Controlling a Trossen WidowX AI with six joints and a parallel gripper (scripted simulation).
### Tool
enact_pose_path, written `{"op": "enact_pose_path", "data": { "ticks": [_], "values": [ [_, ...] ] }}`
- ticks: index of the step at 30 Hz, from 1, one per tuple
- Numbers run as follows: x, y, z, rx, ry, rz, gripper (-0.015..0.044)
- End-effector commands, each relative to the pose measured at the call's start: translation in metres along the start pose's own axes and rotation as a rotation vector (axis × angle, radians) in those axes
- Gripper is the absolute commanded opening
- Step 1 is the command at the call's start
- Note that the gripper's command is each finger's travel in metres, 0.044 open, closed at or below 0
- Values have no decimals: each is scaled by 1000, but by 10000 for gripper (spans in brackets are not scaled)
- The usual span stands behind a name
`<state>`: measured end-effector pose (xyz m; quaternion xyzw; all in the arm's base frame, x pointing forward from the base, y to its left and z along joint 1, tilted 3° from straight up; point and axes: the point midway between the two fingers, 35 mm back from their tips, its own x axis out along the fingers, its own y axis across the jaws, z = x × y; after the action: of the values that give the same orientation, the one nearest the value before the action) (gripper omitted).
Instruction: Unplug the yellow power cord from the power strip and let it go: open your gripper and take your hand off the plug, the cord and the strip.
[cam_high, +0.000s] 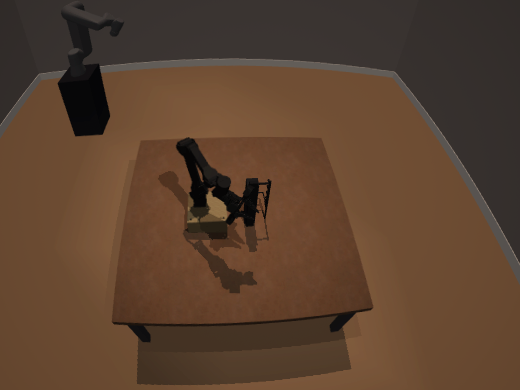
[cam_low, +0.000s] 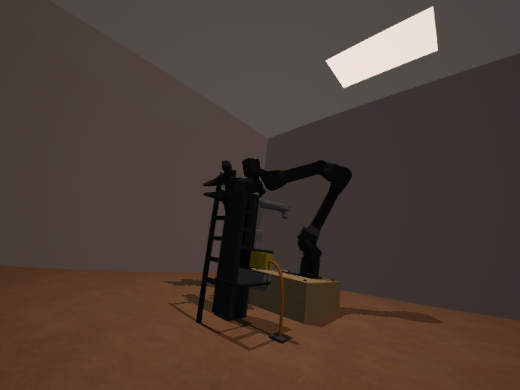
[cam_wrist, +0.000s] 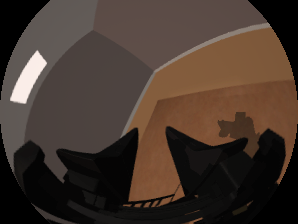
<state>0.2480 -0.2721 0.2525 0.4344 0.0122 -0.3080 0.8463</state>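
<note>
Tower (cam_low: 232, 250), black and ladder-sided, stands centre-left on the bench (cam_high: 300, 280); the jaws (cam_low: 226, 172) hover at its top, partly closed, pinching nothing. Lower, right of centre, the yellow plug (cam_low: 260, 259) sits in the strip (cam_low: 252, 274), its cord (cam_low: 281, 300) arching down. Rigid plug, floppy cord: grip the plug body.

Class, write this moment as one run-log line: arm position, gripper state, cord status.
arm: reaching over the tall black stand | gripper: partly closed, nothing between fingers | yellow cord: still plugged in, untouched
</note>
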Motion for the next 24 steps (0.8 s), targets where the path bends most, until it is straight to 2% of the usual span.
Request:
{"op": "enact_pose_path", "data": {
  "ticks": [1, 13, 20, 24],
  "values": [
    [14, 22, -18, -148, 65, 29, 160],
    [39, 87, -83, -565, 232, 164, 160],
    [39, 129, -106, -811, 240, 263, 160],
    [41, 140, -140, -932, 316, 311, 160]
  ]
}}
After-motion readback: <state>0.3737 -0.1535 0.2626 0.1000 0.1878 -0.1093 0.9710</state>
